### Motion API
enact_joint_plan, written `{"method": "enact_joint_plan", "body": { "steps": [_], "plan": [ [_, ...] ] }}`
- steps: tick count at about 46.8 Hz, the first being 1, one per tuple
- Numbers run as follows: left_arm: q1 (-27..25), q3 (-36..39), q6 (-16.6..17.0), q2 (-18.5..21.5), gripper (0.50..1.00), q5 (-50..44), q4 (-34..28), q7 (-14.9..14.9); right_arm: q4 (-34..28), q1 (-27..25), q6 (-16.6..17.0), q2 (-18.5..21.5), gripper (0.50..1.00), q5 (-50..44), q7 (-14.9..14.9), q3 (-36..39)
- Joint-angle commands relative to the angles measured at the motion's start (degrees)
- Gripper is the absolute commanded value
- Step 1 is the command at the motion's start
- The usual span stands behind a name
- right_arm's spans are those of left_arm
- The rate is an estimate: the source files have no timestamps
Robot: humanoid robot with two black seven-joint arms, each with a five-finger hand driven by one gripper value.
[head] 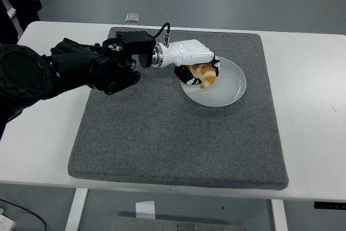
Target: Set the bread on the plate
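Bread [204,76] sits low over the left part of the plate [230,87], clasped in the curled fingers of the left hand [195,67]; whether it touches the plate I cannot tell. From the left edge the black arm [65,71] reaches in across the grey mat [162,133]. The plate's right half is bare. It lies on the mat's far right part, well in from the mat's edges, on the white table [313,106].
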Motion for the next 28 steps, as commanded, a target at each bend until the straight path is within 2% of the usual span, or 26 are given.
{"method": "enact_joint_plan", "body": {
  "steps": [1,28],
  "plan": [
    [0.8,0.0,0.5,0.0,0.500,0.9,0.2,0.0,0.0,0.0,0.0,0.0,0.932,0.0,0.0,0.0],
    [1.9,0.1,1.1,0.0,0.500,1.8,1.3,0.0,0.0,0.0,0.0,0.0,0.932,0.0,0.0,0.0]
  ]
}}
